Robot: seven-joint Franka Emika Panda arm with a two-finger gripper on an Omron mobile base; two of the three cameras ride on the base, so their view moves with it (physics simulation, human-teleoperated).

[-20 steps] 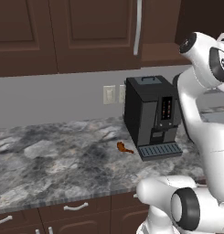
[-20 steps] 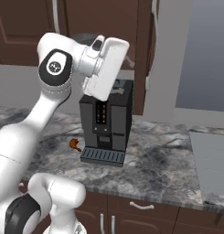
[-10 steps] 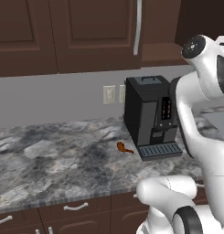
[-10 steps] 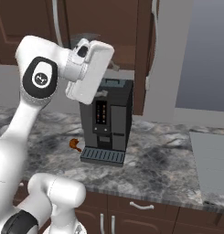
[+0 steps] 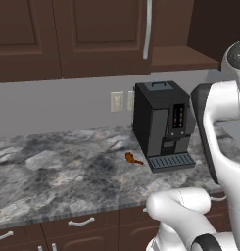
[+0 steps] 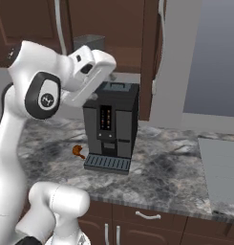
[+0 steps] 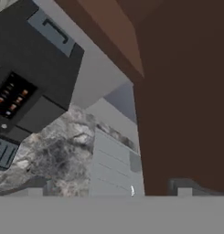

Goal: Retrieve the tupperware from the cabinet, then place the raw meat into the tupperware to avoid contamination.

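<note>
Left base view: one meat (image 5: 133, 158) piece lies on the marble counter (image 5: 58, 171), just left of the coffee machine (image 5: 161, 125) drip tray, apart from it. Two wall sockets (image 5: 122, 101) sit on the grey backsplash behind. Left cabinet doors are shut, one long bar handle (image 5: 148, 29) showing. Drawers (image 5: 80, 225) run below the counter edge.

Right base view: an open cabinet bay above the machine (image 6: 111, 125) holds one grey tupperware (image 6: 89, 42) on its shelf, partly hidden by the arm's hand. Meat (image 6: 78, 151) is left of the drip tray. A grey sink drainboard (image 6: 222, 176) sits at the counter's (image 6: 171, 177) right end. Two bar handles (image 6: 60, 28) show on the doors.

Hand view: tilted; the machine's (image 7: 31, 64) front panel with small orange lights is at left, the drainboard (image 7: 114, 169) in the middle, a brown cabinet (image 7: 182, 91) side at right.

Claw: gripper (image 7: 111, 189) raised high near the cabinet; fingers (image 7: 38, 186) stand wide apart, nothing between them.

Count: one machine, one meat piece, one tupperware, one arm.
</note>
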